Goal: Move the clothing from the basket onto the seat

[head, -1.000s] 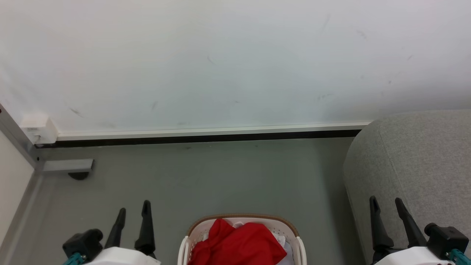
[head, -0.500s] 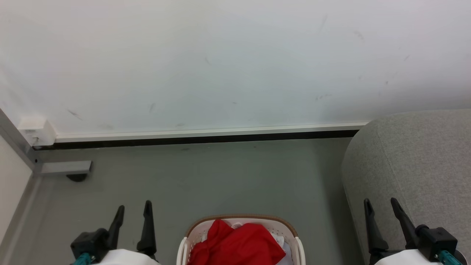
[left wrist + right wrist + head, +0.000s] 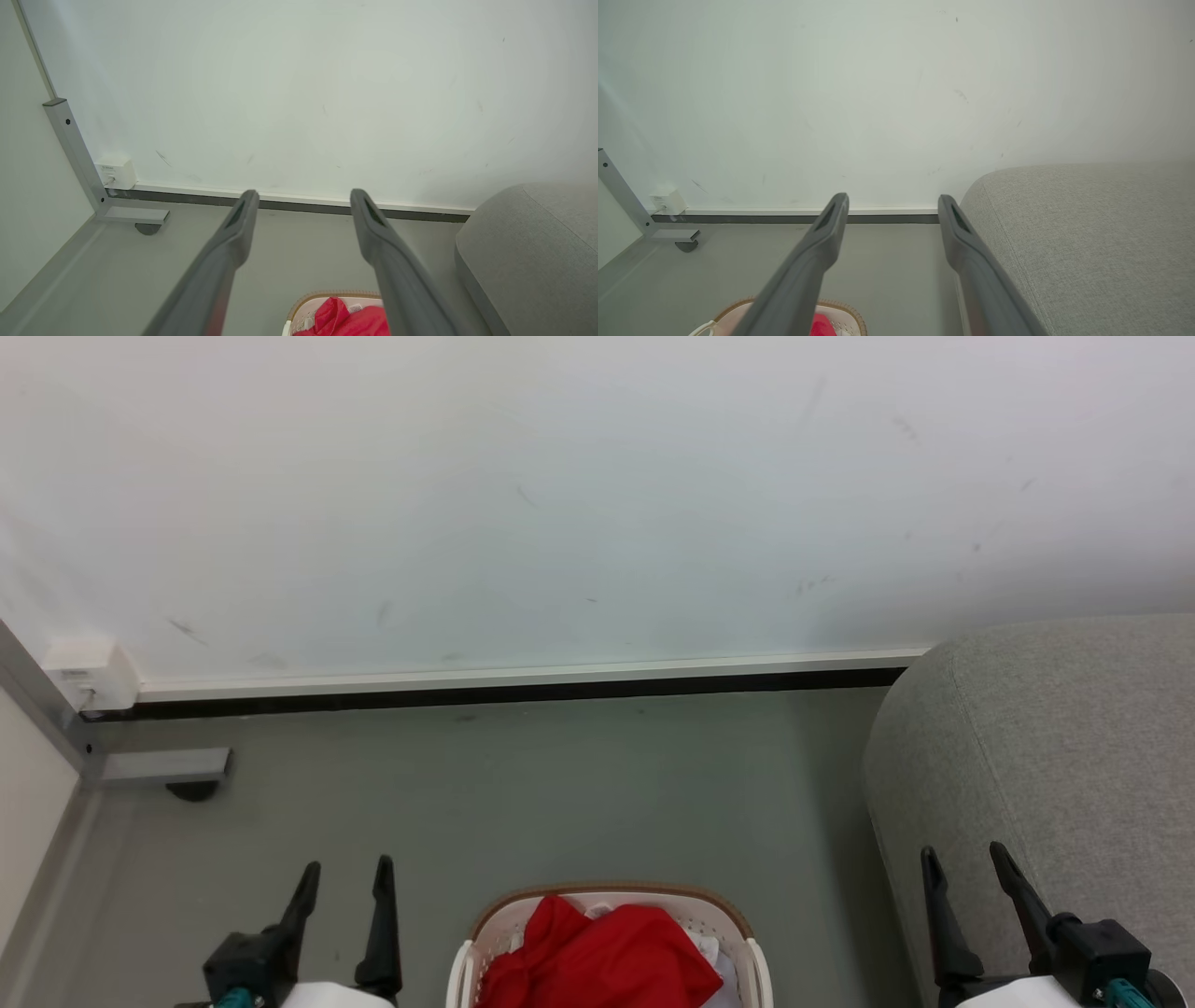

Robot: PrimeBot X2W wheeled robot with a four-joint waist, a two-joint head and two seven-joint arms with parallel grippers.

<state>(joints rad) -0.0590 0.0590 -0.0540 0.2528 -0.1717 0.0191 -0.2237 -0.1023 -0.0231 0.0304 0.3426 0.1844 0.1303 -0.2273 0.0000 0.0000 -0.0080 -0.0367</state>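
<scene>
Holds nothing in the left pincer (image 3: 346,866): fingers spread apart, pointing up over the grey floor (image 3: 560,784), just left of the basket (image 3: 607,889). Holds nothing in the right pincer (image 3: 962,851) either: fingers likewise apart, seen against the near edge of the seat (image 3: 1055,737), contact impossible to tell. Between the two, shows the basket on the floor, cream with a brown rim, bright red clothing (image 3: 597,957) heaped inside. Places the light grey seat right of the basket, apart from it, near the white wall (image 3: 560,504) and its dark skirting (image 3: 523,683).
</scene>
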